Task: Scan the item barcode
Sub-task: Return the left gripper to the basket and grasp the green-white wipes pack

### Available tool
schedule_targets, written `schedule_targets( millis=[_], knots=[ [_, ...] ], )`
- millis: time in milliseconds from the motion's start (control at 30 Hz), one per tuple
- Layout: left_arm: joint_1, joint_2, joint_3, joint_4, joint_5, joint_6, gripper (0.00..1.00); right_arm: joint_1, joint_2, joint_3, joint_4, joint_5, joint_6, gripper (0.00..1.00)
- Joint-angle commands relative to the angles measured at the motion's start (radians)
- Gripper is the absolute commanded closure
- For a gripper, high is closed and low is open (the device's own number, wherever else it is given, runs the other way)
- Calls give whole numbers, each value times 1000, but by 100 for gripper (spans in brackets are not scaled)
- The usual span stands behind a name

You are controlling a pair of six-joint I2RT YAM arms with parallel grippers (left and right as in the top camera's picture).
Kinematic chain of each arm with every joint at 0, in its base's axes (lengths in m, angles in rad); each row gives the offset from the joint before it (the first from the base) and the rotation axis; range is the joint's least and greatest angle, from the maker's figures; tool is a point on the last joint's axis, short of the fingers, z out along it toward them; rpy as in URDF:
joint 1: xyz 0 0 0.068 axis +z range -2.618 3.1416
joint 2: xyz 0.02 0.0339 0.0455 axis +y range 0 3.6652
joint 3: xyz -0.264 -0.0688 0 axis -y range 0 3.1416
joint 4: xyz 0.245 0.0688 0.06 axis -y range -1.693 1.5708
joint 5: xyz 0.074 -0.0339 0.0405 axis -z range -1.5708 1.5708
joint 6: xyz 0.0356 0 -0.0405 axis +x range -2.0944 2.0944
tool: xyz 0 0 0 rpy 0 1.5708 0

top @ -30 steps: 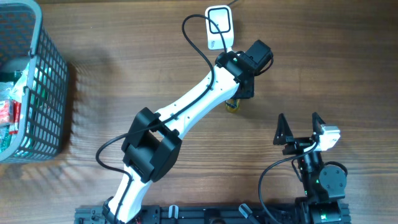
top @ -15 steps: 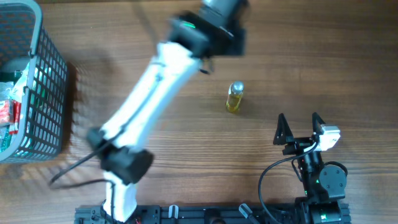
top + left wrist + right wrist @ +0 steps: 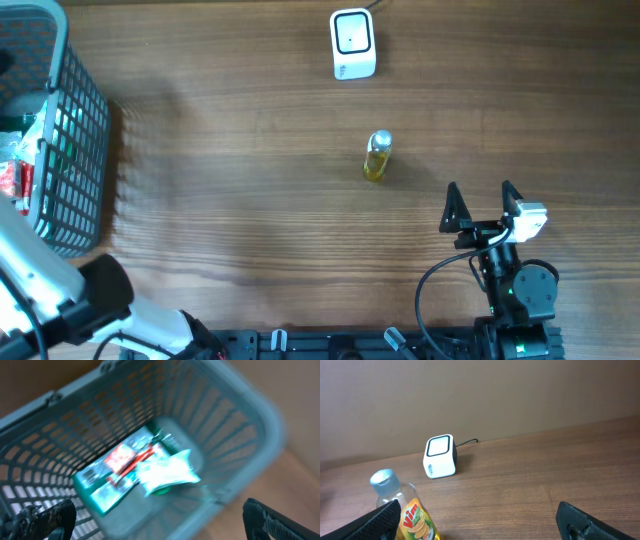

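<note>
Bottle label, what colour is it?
Yellow-orange label; right wrist view shows it best.

Soft, even light fills the overhead view, which is sharp over most of the brown wooden table (image 3: 240, 200). The grey plastic lattice basket (image 3: 70, 130) throws a faint, streaky shadow just to its right. The left wrist view is heavily motion-blurred, and the basket's rim and the colourful packets (image 3: 145, 467) inside are smeared. The right wrist view is crisp but dimmer.

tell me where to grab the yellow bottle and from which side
Take the yellow bottle around its body below the cap, coming in level from the side of the right gripper. It stands upright, sides free, and that open gripper faces it.
</note>
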Motion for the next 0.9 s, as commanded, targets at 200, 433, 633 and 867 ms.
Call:
schedule_targets(
  millis=[200,433,633,867],
  knots=[
    [173,268,-146,3,245,266,0,-4,-4,0,5,6,-10,0],
    [172,346,-323,67,332,411,0,-4,-4,0,5,6,-10,0],
    [171,349,-391,223,332,499,0,-4,-4,0,5,6,-10,0],
    [171,350,-393,298,347,626,0,-4,-4,0,5,6,-10,0]
  ],
)
